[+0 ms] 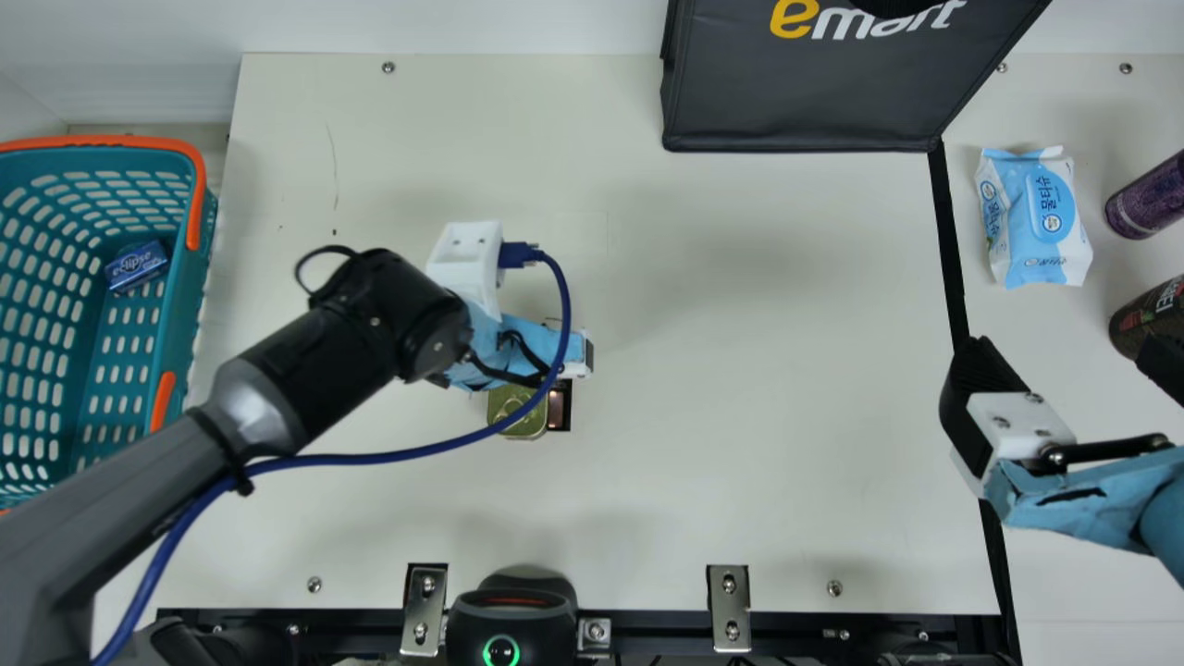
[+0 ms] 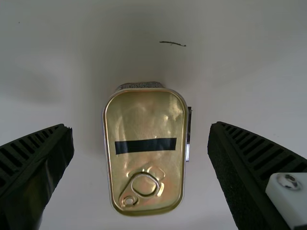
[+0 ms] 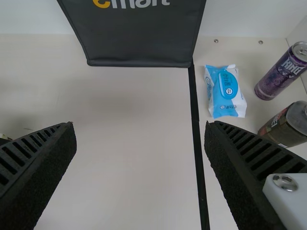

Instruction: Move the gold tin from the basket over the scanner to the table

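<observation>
Gold tin (image 2: 144, 115) lies on the table (image 1: 786, 370), left of centre, between the left gripper's (image 2: 141, 125) widely parted fingers, touching neither. It seems still to be grasped; best lower straight, fingers wide. The right gripper (image 3: 140, 125) gapes, empty.

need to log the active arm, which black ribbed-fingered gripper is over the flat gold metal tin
The left gripper, open with the tin beneath it; the right gripper hangs near the black strip.
</observation>
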